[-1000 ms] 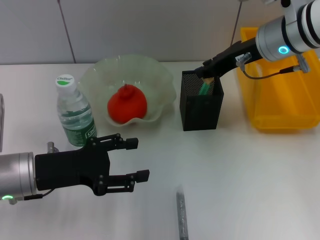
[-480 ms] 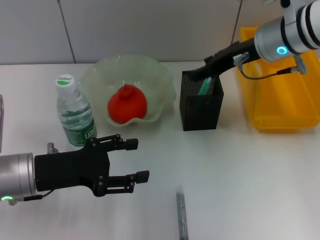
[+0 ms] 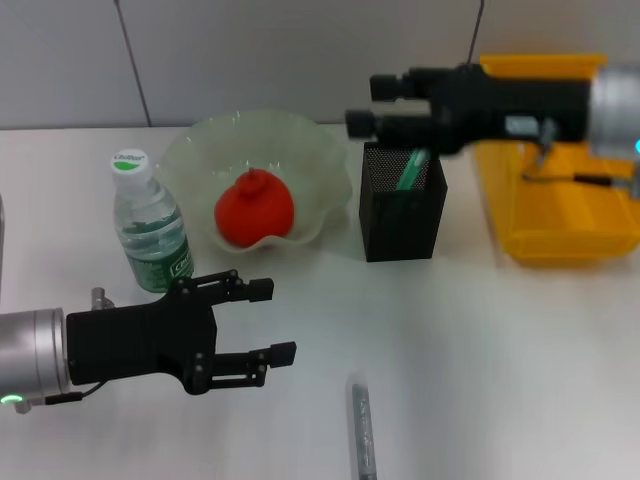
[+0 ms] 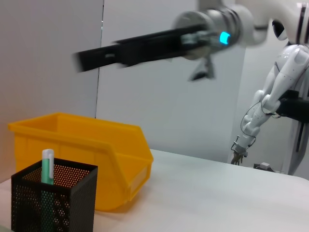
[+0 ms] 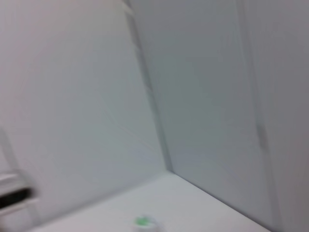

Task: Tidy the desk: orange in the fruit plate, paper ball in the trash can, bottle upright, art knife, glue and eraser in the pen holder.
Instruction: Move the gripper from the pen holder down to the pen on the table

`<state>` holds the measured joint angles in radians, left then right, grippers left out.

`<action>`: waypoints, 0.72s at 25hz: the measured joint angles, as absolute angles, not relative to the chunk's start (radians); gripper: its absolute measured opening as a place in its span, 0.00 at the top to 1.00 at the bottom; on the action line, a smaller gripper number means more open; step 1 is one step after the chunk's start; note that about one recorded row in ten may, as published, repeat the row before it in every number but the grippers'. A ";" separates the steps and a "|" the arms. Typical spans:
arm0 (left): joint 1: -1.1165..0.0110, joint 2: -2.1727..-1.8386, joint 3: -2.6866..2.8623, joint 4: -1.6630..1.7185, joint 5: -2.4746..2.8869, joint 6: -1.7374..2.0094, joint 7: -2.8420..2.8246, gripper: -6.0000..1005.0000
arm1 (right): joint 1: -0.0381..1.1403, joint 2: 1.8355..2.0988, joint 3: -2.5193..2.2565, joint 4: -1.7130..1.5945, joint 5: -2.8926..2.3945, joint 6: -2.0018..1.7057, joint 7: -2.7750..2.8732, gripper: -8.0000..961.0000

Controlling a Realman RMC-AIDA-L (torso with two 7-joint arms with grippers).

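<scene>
My right gripper (image 3: 375,103) is open and empty, held level above the back rim of the black mesh pen holder (image 3: 400,215). A green glue stick (image 3: 410,170) stands inside the holder, as the left wrist view (image 4: 47,176) also shows. The orange (image 3: 255,208) lies in the pale green fruit plate (image 3: 320,160). The bottle (image 3: 150,225) stands upright left of the plate. The grey art knife (image 3: 362,430) lies on the table near the front edge. My left gripper (image 3: 272,320) is open and empty, low at the front left. Paper ball and eraser are not visible.
A yellow bin (image 3: 560,200) stands right of the pen holder and also shows in the left wrist view (image 4: 82,154). The white table (image 3: 480,350) runs from the holder to the front edge. A wall stands behind.
My right gripper has risen out of the pen holder and swung to the left, leaving the green glue stick inside. The left arm has not moved.
</scene>
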<state>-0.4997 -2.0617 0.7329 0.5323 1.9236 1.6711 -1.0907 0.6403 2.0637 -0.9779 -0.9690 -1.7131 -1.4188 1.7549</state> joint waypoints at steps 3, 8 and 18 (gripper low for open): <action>-0.500 -2.063 0.732 0.532 1.923 1.671 -1.097 0.28 | 0.574 2.050 -0.976 -0.901 -1.636 -1.541 1.636 0.27; -0.500 -2.064 0.732 0.532 1.923 1.671 -1.104 0.28 | 0.504 2.008 -0.975 -0.773 -1.642 -1.707 1.508 0.27; -0.502 -2.063 0.730 0.539 1.921 1.688 -1.217 0.29 | 0.445 1.992 -0.974 -0.725 -1.824 -1.772 1.455 0.27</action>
